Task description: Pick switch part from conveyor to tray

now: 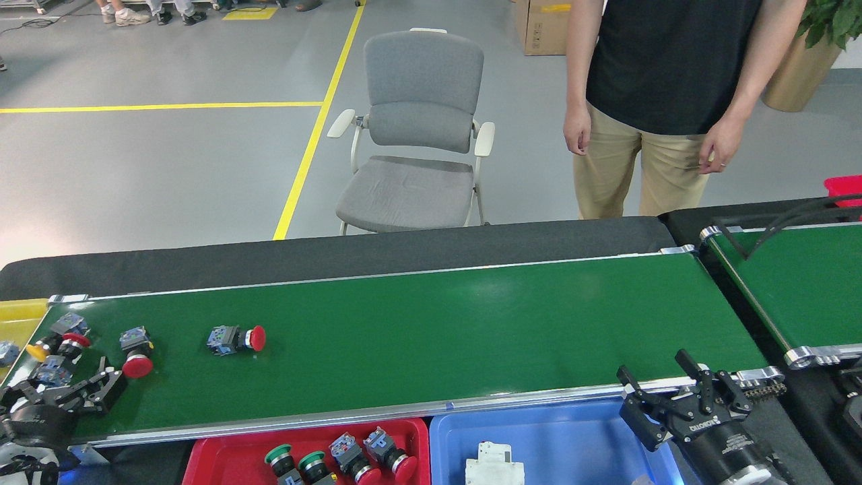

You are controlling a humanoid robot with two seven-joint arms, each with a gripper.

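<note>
Red tray (222,453), blue tray (572,431) cut off by bottom edge

Grey chair (417,135), standing person (656,87), cardboard box (542,27)

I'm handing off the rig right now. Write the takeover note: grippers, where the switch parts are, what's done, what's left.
Left gripper: open, empty, low over the belt's left end, beside the switch cluster.
Right gripper: open, empty, at the near rail on the right, above the blue tray.
Conveyor: one red-button switch lying alone left of centre; another red one further left; a small cluster with a yellow-capped switch at the left end.
Red tray: already holds several switches, green and red capped.
Left: nothing is gripped; the belt's switches all need picking and traying.
</note>
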